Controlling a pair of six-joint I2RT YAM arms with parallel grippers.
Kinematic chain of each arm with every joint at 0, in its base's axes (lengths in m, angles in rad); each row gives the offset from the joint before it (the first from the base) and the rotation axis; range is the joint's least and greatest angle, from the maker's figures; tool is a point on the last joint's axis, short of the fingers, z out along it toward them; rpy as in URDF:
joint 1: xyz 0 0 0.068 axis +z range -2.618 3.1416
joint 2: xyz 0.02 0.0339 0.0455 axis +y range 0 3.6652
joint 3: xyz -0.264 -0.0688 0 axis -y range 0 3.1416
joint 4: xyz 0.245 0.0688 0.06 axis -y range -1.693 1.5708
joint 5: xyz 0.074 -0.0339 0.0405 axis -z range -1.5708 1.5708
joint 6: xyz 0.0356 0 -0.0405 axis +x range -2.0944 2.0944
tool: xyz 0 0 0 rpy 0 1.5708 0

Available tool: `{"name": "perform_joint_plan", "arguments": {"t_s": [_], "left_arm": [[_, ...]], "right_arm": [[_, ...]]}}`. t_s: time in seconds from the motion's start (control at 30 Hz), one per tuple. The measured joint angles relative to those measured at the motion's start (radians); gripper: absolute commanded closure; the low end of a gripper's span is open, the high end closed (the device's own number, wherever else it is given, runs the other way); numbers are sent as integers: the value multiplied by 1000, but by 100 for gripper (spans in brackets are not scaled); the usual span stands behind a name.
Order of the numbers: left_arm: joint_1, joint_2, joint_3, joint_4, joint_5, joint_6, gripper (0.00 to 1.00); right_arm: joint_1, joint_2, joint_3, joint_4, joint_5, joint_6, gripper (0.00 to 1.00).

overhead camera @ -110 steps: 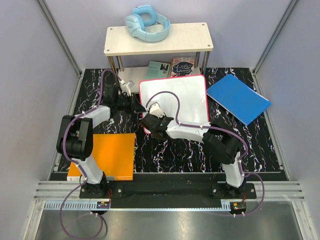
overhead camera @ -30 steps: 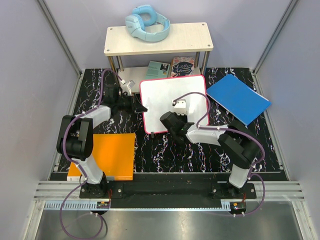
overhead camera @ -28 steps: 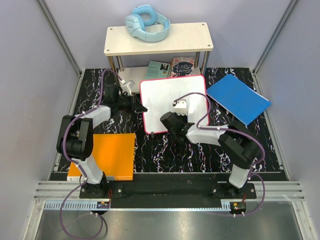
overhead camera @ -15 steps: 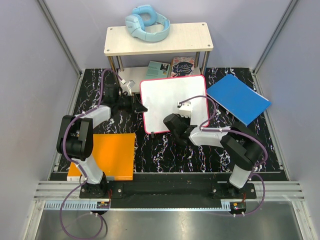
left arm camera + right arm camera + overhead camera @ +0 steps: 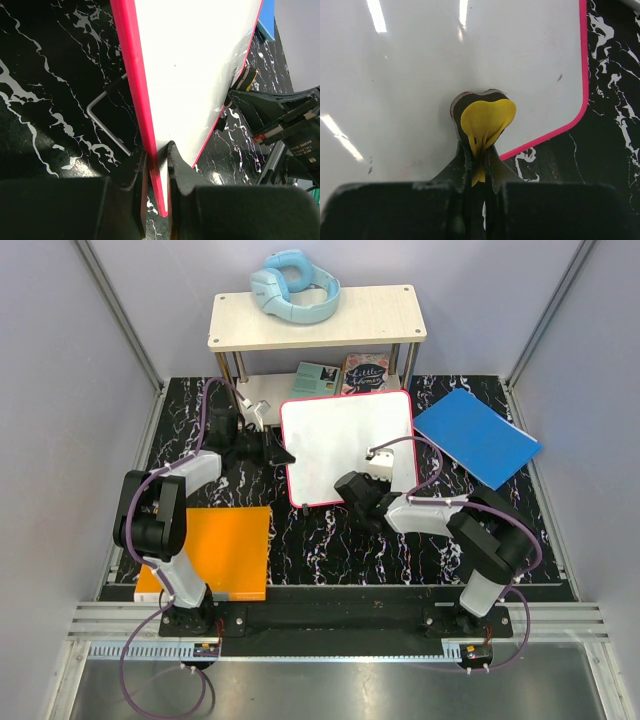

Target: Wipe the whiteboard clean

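The orange sheet [image 5: 225,550] is seen nearest, flat on the black marbled table [image 5: 330,540] by the left arm's base. Just past mid-table the right gripper [image 5: 352,487] is reached out low over the near edge of the whiteboard [image 5: 340,435]. In the right wrist view its jaws [image 5: 479,152] are closed narrow on a yellow eraser pad [image 5: 486,120] with a dark backing. The pad is pressed to the glossy white surface close to a rounded corner of the pink rim, and a few tiny dark specks are seen on the white around it.

The whiteboard is propped up at a slant mid-table, slightly skewed, its far edge near the shelf legs. Its left edge is gripped by the left gripper [image 5: 278,453]. In the left wrist view the fingers [image 5: 176,167] are clamped one on each side of the pink rim, nearly closed on the board's thickness. A bent metal rod [image 5: 102,127] is seen on the table just beside that edge.

The blue sheet [image 5: 476,437] is placed right of the board, close to its far right corner. Whether they touch cannot be told.

Farthest back, a pale wooden shelf [image 5: 320,320] is topped with a light-blue U-shaped item [image 5: 293,287], and books [image 5: 365,373] are stored beneath.
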State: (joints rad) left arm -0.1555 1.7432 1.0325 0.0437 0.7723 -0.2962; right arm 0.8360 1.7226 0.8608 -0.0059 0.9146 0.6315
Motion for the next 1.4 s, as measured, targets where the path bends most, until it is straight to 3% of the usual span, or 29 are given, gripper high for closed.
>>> {"name": "perform_joint_plan", "arguments": {"t_s": [0.3, 0.73, 1.4], "left_arm": [[0, 0, 2, 1, 5, 0, 100], [0, 0, 5, -1, 5, 0, 100], [0, 0, 7, -5, -3, 0, 100]], "right_arm": [[-35, -22, -24, -45, -18, 3, 100], [-38, 10, 46, -71, -26, -126, 100], [-31, 49, 151, 9, -115, -304, 100]]}}
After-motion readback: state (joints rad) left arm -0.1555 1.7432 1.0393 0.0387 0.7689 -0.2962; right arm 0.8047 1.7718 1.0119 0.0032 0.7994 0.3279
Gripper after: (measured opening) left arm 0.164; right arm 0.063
